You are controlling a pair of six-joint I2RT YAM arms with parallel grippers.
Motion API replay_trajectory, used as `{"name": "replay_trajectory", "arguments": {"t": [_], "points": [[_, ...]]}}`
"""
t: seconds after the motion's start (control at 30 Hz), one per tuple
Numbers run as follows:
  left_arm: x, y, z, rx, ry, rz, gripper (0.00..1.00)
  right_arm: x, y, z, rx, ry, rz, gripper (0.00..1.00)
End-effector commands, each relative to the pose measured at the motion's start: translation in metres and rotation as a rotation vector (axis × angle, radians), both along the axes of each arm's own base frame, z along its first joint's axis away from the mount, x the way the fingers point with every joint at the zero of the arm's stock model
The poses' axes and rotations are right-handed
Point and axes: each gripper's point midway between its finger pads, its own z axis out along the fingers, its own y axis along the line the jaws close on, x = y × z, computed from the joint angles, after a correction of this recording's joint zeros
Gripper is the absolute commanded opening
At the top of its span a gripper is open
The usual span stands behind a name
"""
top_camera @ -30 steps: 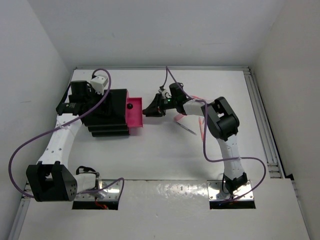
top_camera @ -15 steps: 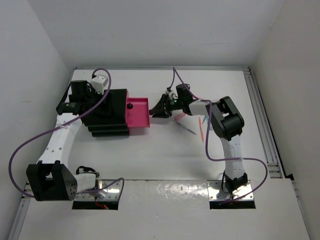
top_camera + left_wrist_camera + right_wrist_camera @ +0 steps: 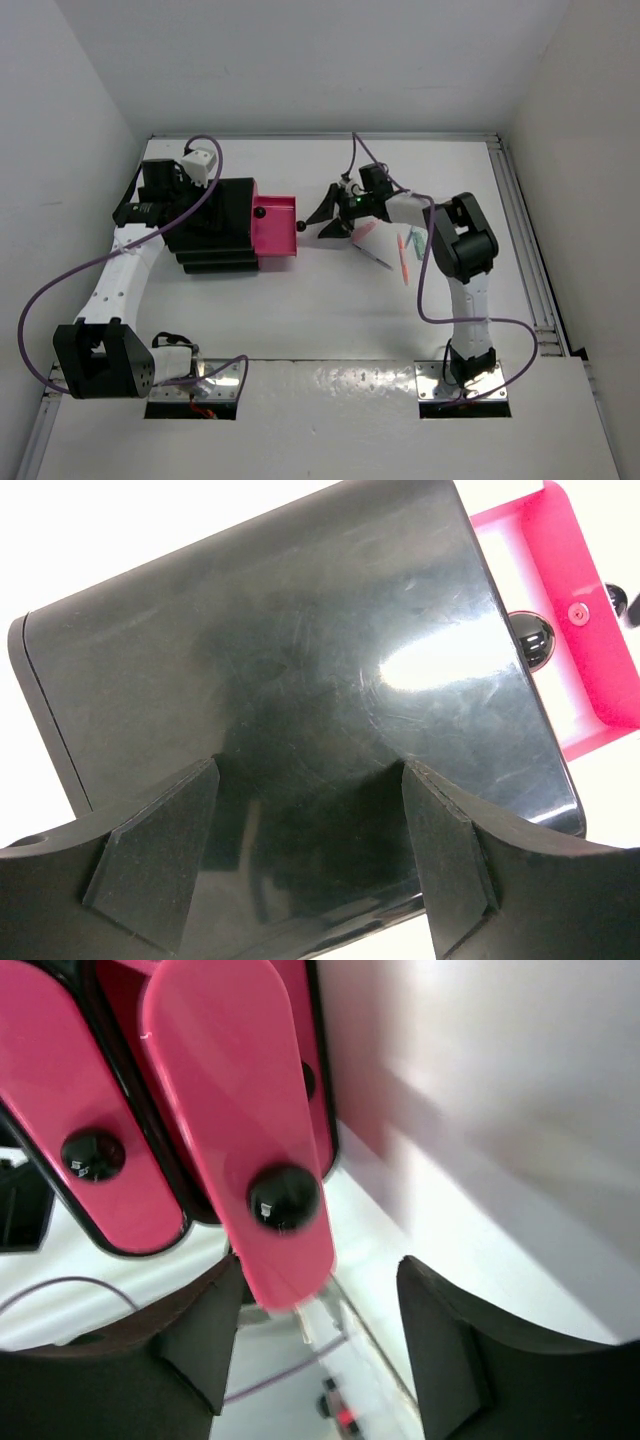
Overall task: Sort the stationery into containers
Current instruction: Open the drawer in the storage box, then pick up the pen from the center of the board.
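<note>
Pens (image 3: 403, 258) lie loose on the table (image 3: 330, 320), just right of the right gripper (image 3: 318, 218).

Risk: in turning to them, the arm may scatter them or knock the pulled-out pink drawer (image 3: 275, 225).

Right gripper: wide, empty, drawer knob (image 3: 283, 1197) just beyond its fingertips.

Left gripper (image 3: 310, 780): wide, over the black drawer unit (image 3: 280, 660); contact unclear.

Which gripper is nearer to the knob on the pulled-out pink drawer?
Right. The right gripper sits open just beyond the knob; the left gripper is over the black cabinet's opposite end.
</note>
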Motion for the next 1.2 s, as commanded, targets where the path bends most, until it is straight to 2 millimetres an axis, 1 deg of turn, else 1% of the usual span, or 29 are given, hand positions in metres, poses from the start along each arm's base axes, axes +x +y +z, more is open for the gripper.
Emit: {"name": "replay_trajectory", "arguments": {"t": [0.0, 0.03, 0.07, 0.1, 0.13, 0.17, 0.2, 0.23, 0.27, 0.3, 0.33, 0.37, 0.4, 0.43, 0.47, 0.53, 0.6, 0.63, 0.67, 0.73, 0.87, 0.93, 1.0, 1.13, 1.17], "points": [[-0.006, 0.002, -0.01, 0.0, 0.058, 0.001, 0.8, 0.019, -0.041, 0.049, -0.077, -0.175, -0.001, 0.61], [-0.005, 0.002, -0.007, 0.002, 0.047, 0.0, 0.8, 0.026, -0.05, 0.059, -0.109, -0.215, -0.001, 0.57], [-0.005, 0.001, -0.006, 0.003, 0.041, -0.004, 0.8, 0.028, -0.059, 0.061, -0.157, -0.257, 0.01, 0.55], [-0.005, 0.001, -0.004, 0.008, 0.034, -0.005, 0.8, 0.023, -0.08, 0.056, -0.273, -0.313, 0.05, 0.51], [-0.004, 0.001, -0.003, 0.007, 0.026, -0.005, 0.8, 0.029, -0.088, 0.067, -0.332, -0.386, 0.07, 0.42], [-0.004, 0.0, -0.001, 0.009, 0.019, -0.009, 0.8, 0.029, -0.098, 0.068, -0.403, -0.441, 0.097, 0.37], [-0.004, 0.001, 0.0, 0.014, 0.014, -0.011, 0.8, 0.022, -0.115, 0.065, -0.534, -0.456, 0.123, 0.32], [-0.004, 0.001, 0.001, 0.014, 0.009, -0.011, 0.8, 0.019, -0.126, 0.061, -0.608, -0.536, 0.208, 0.26], [-0.004, 0.0, 0.003, 0.018, 0.004, -0.015, 0.8, 0.01, -0.13, 0.057, -0.659, -0.556, 0.263, 0.24], [-0.003, 0.0, 0.004, 0.018, -0.004, -0.015, 0.8, -0.002, -0.148, 0.048, -0.758, -0.573, 0.333, 0.22], [-0.003, 0.001, 0.005, 0.019, -0.007, -0.014, 0.8, -0.009, -0.153, 0.045, -0.795, -0.584, 0.371, 0.21], [-0.003, 0.0, 0.006, 0.02, -0.01, -0.016, 0.8, -0.02, -0.154, 0.039, -0.825, -0.584, 0.407, 0.21], [-0.003, 0.001, 0.006, 0.023, -0.014, -0.016, 0.8, -0.032, -0.163, 0.031, -0.857, -0.609, 0.464, 0.21], [-0.002, 0.001, 0.007, 0.024, -0.02, -0.014, 0.8, -0.035, -0.168, 0.027, -0.903, -0.621, 0.484, 0.21], [-0.001, 0.002, 0.008, 0.023, -0.026, -0.008, 0.8, -0.048, -0.169, 0.017, -0.917, -0.624, 0.529, 0.23], [-0.001, 0.002, 0.01, 0.022, -0.034, -0.002, 0.8, -0.054, -0.176, 0.007, -0.975, -0.623, 0.548, 0.25], [-0.001, -0.001, 0.011, 0.011, -0.038, -0.007, 0.8, -0.061, -0.175, -0.004, -0.992, -0.624, 0.57, 0.3], [-0.002, -0.002, 0.011, 0.007, -0.036, -0.01, 0.8, -0.061, -0.174, -0.006, -1.004, -0.637, 0.574, 0.3], [-0.002, -0.002, 0.009, 0.007, -0.031, -0.01, 0.8, -0.057, -0.172, -0.009, -1.002, -0.659, 0.564, 0.31], [-0.002, -0.002, 0.009, 0.004, -0.032, -0.008, 0.8, -0.058, -0.174, -0.018, -1.016, -0.646, 0.563, 0.32], [-0.003, -0.002, 0.012, 0.007, -0.038, -0.005, 0.8, -0.051, -0.169, -0.025, -1.027, -0.655, 0.543, 0.35], [-0.003, -0.001, 0.013, 0.009, -0.039, -0.003, 0.8, -0.049, -0.167, -0.026, -1.026, -0.664, 0.542, 0.39], [-0.003, -0.001, 0.012, 0.01, -0.035, -0.004, 0.8, -0.047, -0.163, -0.03, -1.017, -0.668, 0.543, 0.4], [-0.003, -0.001, 0.012, 0.011, -0.035, -0.004, 0.8, -0.045, -0.155, -0.039, -0.995, -0.665, 0.562, 0.4], [-0.003, -0.001, 0.011, 0.012, -0.033, -0.001, 0.8, -0.043, -0.154, -0.044, -0.996, -0.658, 0.569, 0.39]]}}
